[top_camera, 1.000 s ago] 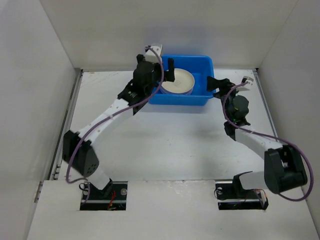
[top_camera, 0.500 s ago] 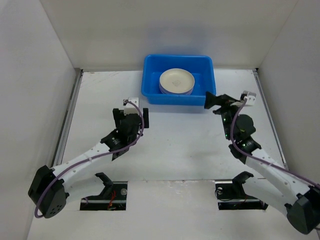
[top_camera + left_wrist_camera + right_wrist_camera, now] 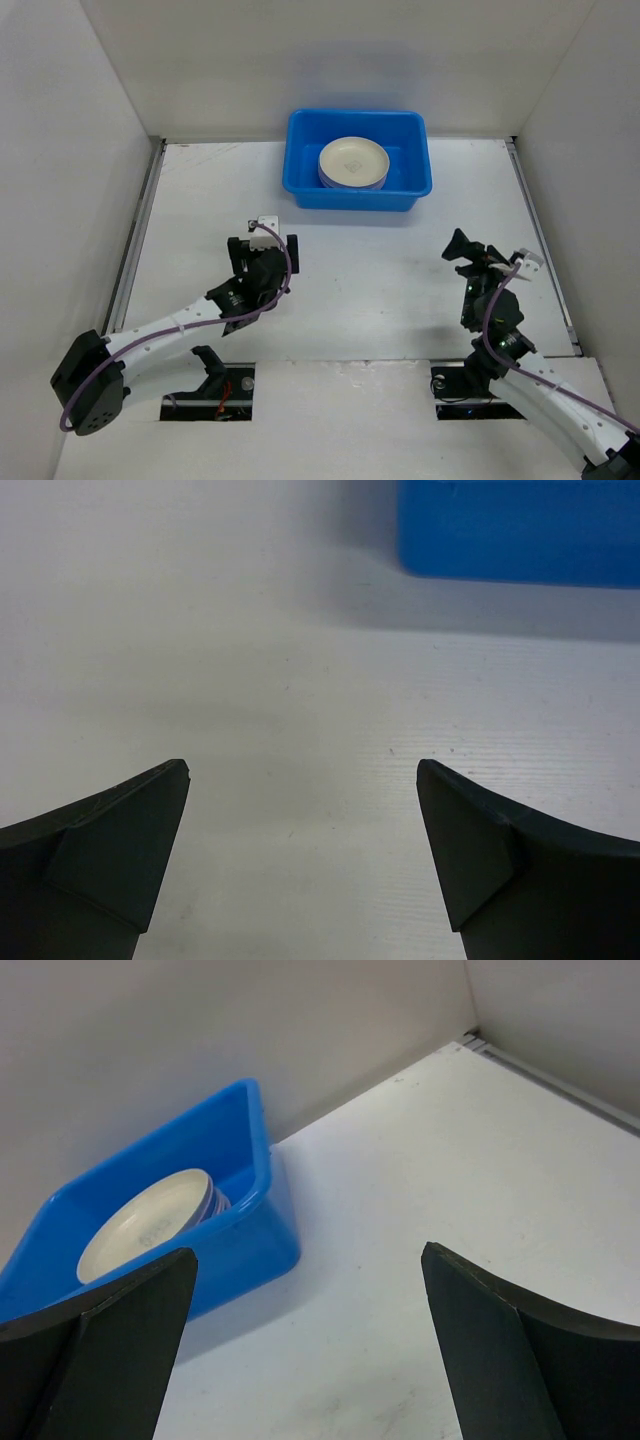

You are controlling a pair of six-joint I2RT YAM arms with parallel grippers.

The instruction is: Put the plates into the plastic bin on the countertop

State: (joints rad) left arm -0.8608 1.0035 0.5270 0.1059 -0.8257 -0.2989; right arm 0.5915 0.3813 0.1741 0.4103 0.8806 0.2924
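Observation:
The blue plastic bin [image 3: 350,198] stands at the back middle of the white countertop [image 3: 370,270]. A stack of plates [image 3: 353,162] lies inside it, the cream one on top, with lavender and light blue edges showing below. My left gripper [image 3: 262,247] is open and empty over the countertop, well in front of the bin's left end. My right gripper [image 3: 462,250] is open and empty near the right front. The right wrist view shows the bin [image 3: 255,1245] and plates [image 3: 150,1222] ahead left of the gripper [image 3: 310,1260]. The left wrist view shows the gripper [image 3: 303,780] and the bin's wall [image 3: 520,530].
White walls enclose the countertop on three sides. Metal rails run along the left edge [image 3: 135,240] and the right edge [image 3: 540,240]. No loose plates show on the countertop.
Both arms have drawn back from the bin toward the near edge. The left gripper left the bin's left end, the right gripper left its right end. The plates stay in the bin.

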